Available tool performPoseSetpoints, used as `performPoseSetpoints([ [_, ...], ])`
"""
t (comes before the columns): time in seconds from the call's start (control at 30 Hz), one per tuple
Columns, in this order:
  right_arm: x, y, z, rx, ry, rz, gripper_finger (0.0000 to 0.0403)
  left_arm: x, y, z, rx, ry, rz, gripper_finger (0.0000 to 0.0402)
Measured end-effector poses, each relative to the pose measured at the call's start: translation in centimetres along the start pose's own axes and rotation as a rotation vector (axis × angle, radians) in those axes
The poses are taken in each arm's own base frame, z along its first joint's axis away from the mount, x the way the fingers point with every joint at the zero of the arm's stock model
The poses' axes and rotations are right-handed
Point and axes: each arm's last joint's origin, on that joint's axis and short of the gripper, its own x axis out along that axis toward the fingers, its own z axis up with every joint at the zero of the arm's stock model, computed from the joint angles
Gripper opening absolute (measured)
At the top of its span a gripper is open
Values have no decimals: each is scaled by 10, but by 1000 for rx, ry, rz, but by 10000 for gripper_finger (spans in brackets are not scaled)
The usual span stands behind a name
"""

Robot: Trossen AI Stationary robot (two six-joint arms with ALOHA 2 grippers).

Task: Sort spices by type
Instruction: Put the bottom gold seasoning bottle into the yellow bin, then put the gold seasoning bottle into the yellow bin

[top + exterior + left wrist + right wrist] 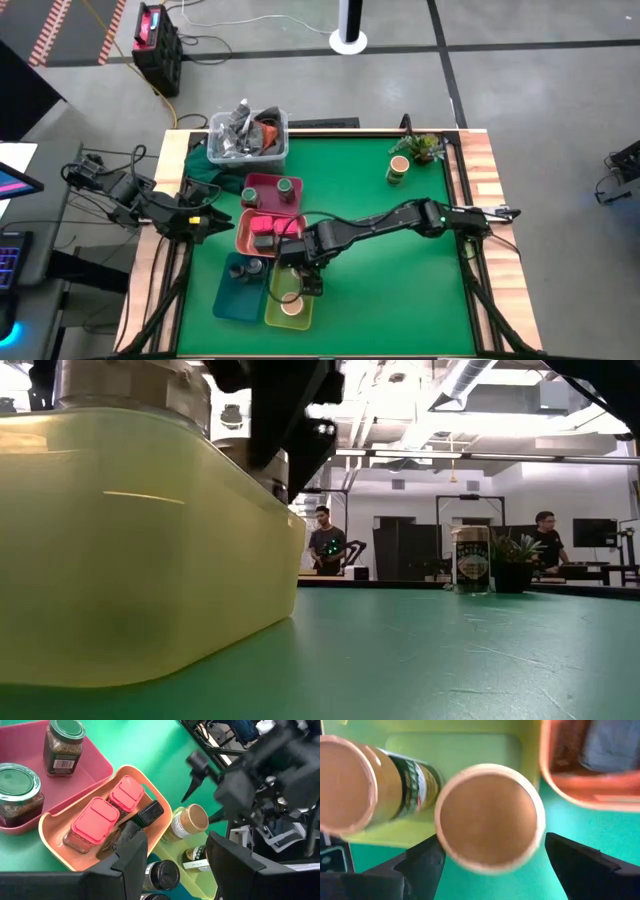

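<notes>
A round jar with a tan top (490,817) sits between the right gripper's (310,283) fingers (427,862), which are spread wide to either side of it; whether they touch it cannot be told. It is over the yellow-green tray (273,308), where a second tan-topped jar (350,790) lies beside it. The left wrist view shows both jars in that tray, one tilted with its tan top (192,819) facing out. Next to this tray the salmon tray (55,832) holds two small pink-lidded boxes (95,820), side by side. The pink tray (97,767) beyond holds two dark jars with green lids (62,745). The teal tray (228,298) holds small dark jars (245,268). One more tan-topped jar (398,170) stands alone far across the green table (400,290), just beside a small plant (425,148). A grey bin (250,152) of clutter sits at the table's back edge. The left gripper (205,222) waits at the table's left side, fingers (127,857) apart and empty.
</notes>
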Motion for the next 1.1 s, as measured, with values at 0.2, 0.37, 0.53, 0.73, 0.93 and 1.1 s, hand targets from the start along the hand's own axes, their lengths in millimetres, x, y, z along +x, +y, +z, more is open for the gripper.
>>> performPoseSetpoints([
  [0.2, -36, -10, -12, 3, 59, -30, 363, 0, 0, 0, 3, 0, 1, 193],
  [0.37, -55, -21, -27, -55, 144, -204, 363, 0, 0, 0, 3, 0, 0, 193],
  [0.53, -69, -52, -24, -16, 109, -311, 356, 0, 0, 0, -4, 0, 0, 193],
  [0.73, -87, -108, -44, 171, 139, -352, 339, 0, -1, 0, -23, 20, -16, 193],
  [0.93, -116, -156, -92, 472, 57, -378, 339, 0, -1, -1, -8, 25, -20, 193],
  [1.1, -138, -188, -144, 628, -35, -430, 353, 0, 0, 2, 41, -56, 27, 193],
])
